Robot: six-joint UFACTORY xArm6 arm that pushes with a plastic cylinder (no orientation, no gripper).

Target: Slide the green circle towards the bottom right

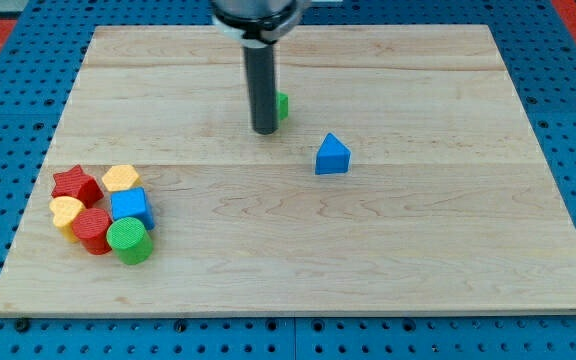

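Observation:
The green circle [129, 241] stands at the view's lower left, at the bottom of a cluster of blocks. My tip [264, 130] is far from it, up in the middle of the board, just left of a green block [282, 105] that is mostly hidden behind the rod. A blue triangle [332, 155] lies a little to the lower right of the tip.
The cluster holds a red star [76, 185], a yellow hexagon [121, 178], a blue cube [131, 207], a yellow block [66, 212] and a red cylinder [93, 230], all touching or close. The wooden board [418, 260] ends near the cluster at left and bottom.

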